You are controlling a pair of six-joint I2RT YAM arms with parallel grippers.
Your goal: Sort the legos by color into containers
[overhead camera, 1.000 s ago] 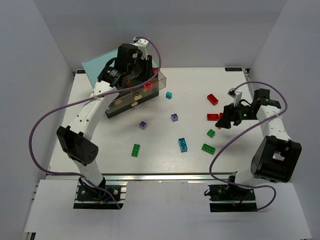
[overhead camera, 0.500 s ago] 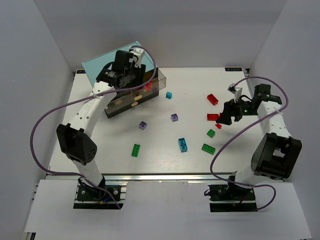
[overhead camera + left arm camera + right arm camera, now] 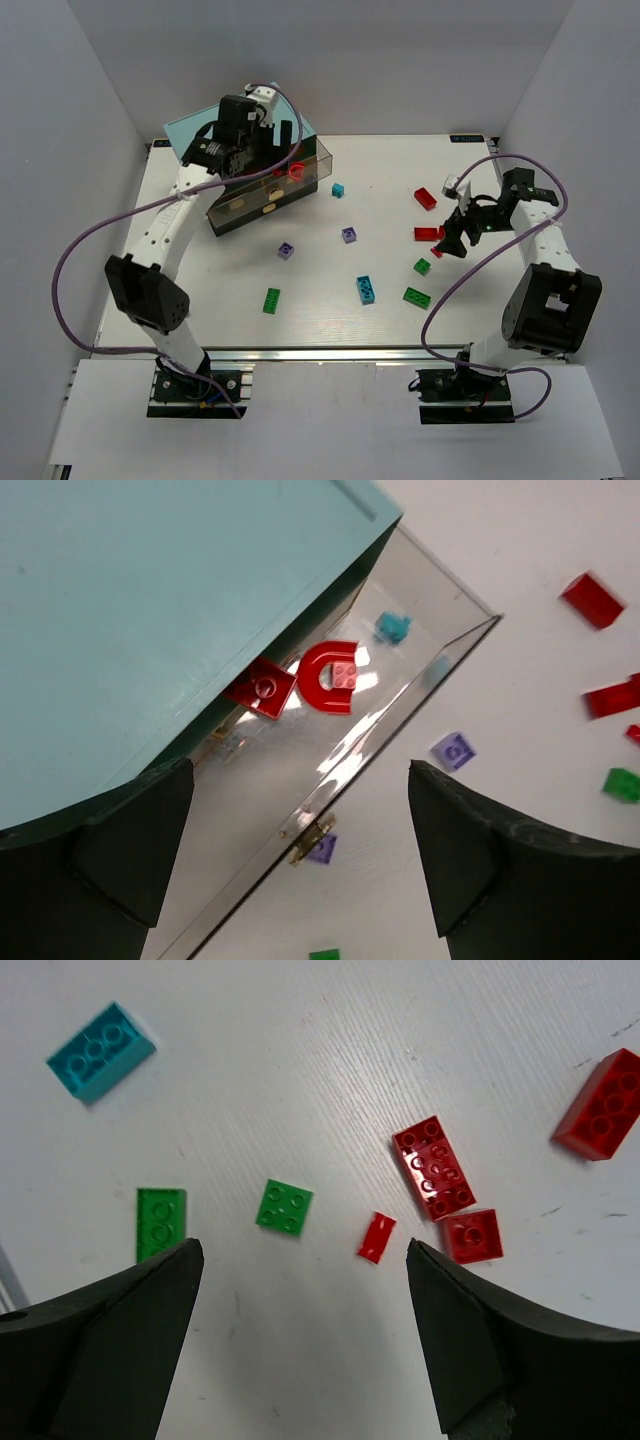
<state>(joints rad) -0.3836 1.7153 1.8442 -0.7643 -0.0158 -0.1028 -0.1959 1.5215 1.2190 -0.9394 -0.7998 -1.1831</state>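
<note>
My left gripper [image 3: 300, 855] is open and empty above the pulled-out translucent drawer [image 3: 300, 770] of the light-teal cabinet [image 3: 150, 600]; in the top view it [image 3: 285, 140] hovers at the cabinet's front. A red arch lego [image 3: 327, 677] and a red square lego [image 3: 262, 688] lie inside that drawer. My right gripper [image 3: 305, 1305] is open over the table, with a small red lego [image 3: 377, 1236] and a green square lego [image 3: 284, 1207] just beyond its tips. Red legos [image 3: 434, 1167] [image 3: 471, 1236] lie to their right. In the top view this gripper [image 3: 450, 238] is at the right.
Loose legos are scattered on the white table: cyan [image 3: 338, 189] [image 3: 366, 289], purple [image 3: 349, 234] [image 3: 286, 250], green [image 3: 271, 299] [image 3: 417, 296] [image 3: 423, 266], red [image 3: 425, 198]. The drawer's cream knob [image 3: 312, 837] faces the table's middle. Grey walls stand on three sides.
My left gripper has opened wide and drawn back toward the cabinet, leaving the red arch lego in the drawer. The right gripper has shifted slightly over the red legos and opened a little more.
</note>
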